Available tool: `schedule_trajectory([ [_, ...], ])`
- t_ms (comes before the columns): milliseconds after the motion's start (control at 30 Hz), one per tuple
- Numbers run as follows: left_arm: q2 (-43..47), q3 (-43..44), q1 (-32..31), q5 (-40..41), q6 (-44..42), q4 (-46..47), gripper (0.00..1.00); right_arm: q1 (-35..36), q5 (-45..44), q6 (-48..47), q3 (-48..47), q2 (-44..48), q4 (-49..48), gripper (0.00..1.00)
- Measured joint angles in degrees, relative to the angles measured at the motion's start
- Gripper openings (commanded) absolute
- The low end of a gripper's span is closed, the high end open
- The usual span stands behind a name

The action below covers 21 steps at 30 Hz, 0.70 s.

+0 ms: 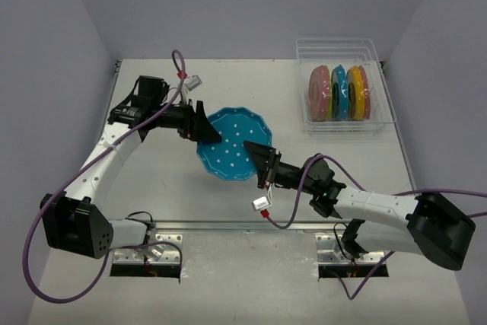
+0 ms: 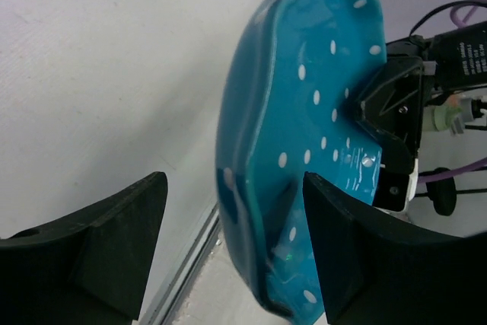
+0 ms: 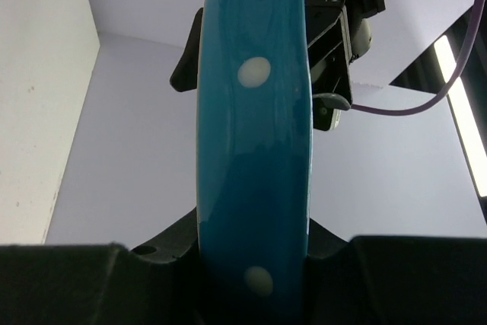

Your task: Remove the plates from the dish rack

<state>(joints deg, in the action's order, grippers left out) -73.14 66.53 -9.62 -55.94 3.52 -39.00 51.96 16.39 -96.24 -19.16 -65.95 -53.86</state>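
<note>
Top external view: right gripper (image 1: pixel 261 162) clamps the blue dotted scalloped plate (image 1: pixel 228 146) at mid-table, left of the clear ribbed dish rack (image 1: pixel 346 42). Left gripper (image 1: pixel 208 125) straddles its far rim, jaws spread. Premature right release risks dropping it.

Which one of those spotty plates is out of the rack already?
The teal-blue plate over mid-table, gripped at its edge by the right gripper. The other plates stand on edge in the clear rack.
</note>
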Motion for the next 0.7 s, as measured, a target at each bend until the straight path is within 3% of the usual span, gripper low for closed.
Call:
schedule_trajectory([
  [133, 0.0, -1.6, -1.8, -3.2, -1.1, -0.1, 0.49, 0.0, -0.8, 0.0, 0.0, -1.3, -1.2, 0.0],
  [267, 0.0, -3.0, -2.7, -5.8, -1.9, -0.8, 0.27, 0.0, -1.6, -0.6, 0.0, -1.6, -1.3, 0.03],
  [367, 0.0, -2.9, -2.1, -8.5, 0.4, -1.1, 0.03, 0.0, -2.4, -2.6, 0.3, -1.7, -1.1, 0.23],
  [400, 0.0, -2.9, -1.9, -8.7, 1.9, -1.4, 0.01, 0.0, -2.8, -4.0, 0.5, -1.7, -1.2, 0.35],
  [467, -0.2, -2.9, -1.8, -9.2, 3.4, -1.6, 0.0, 0.1, -3.3, -5.2, 0.6, -1.7, -1.2, 0.59],
  [567, -0.1, -3.4, -1.7, -9.6, 2.2, -0.4, 0.0, 0.1, -4.6, -3.5, 0.6, -1.3, -2.5, 0.83],
  [633, -0.1, -4.1, -1.1, -9.9, 2.0, 0.5, 0.0, 0.0, -6.0, -2.3, 0.5, -0.6, -3.5, 0.97],
  [700, -0.3, -4.6, -0.3, -10.4, 2.3, 0.7, 0.0, 0.0, -7.7, -1.7, 0.5, 0.4, -4.0, 0.99],
])
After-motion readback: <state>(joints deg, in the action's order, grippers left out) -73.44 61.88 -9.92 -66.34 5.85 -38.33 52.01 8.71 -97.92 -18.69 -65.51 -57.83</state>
